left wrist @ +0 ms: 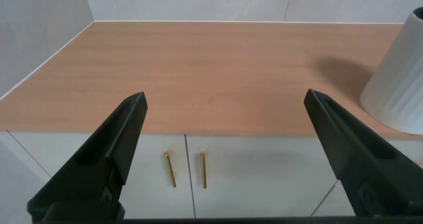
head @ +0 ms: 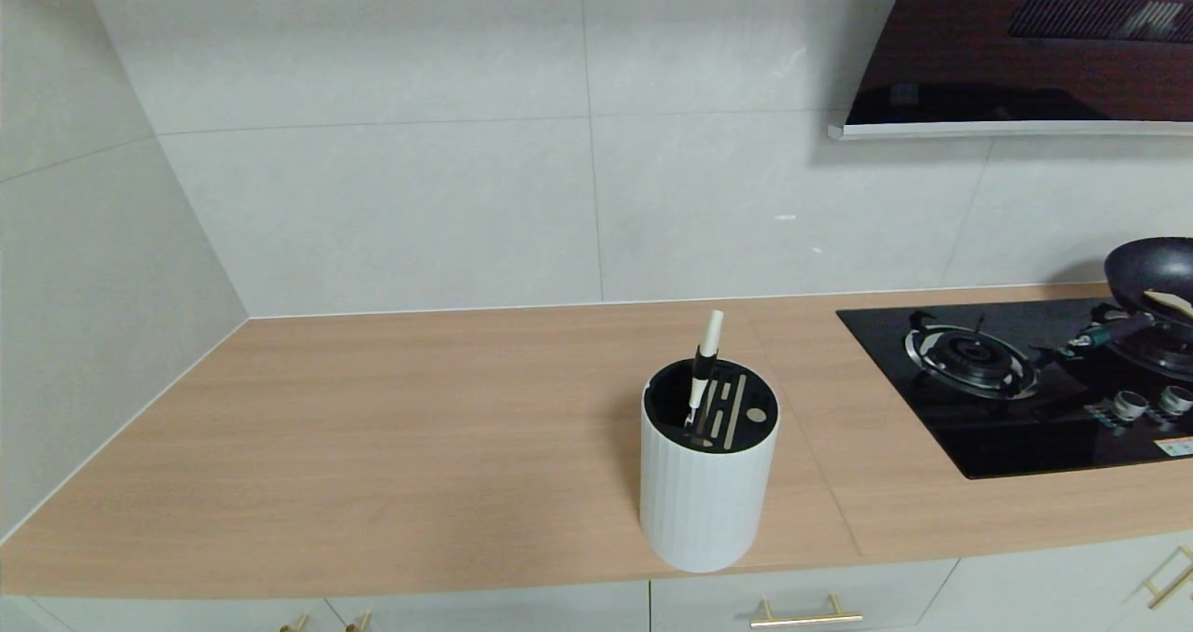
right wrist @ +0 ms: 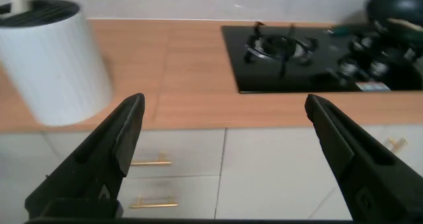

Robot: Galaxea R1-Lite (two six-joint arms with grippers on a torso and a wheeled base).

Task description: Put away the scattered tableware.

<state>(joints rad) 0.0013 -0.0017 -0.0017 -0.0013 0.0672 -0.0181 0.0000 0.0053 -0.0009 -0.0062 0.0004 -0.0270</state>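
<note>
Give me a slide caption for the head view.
White ribbed utensil holder with one white-handled utensil standing in it, near the front edge of the wooden counter, left of a gas hob.

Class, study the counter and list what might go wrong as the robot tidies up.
The white holder stands near the front edge of the counter; a nudge from the open left tool or right tool might tip it off. The utensil sticks up above the rim, so a passing arm could snag it.
</note>
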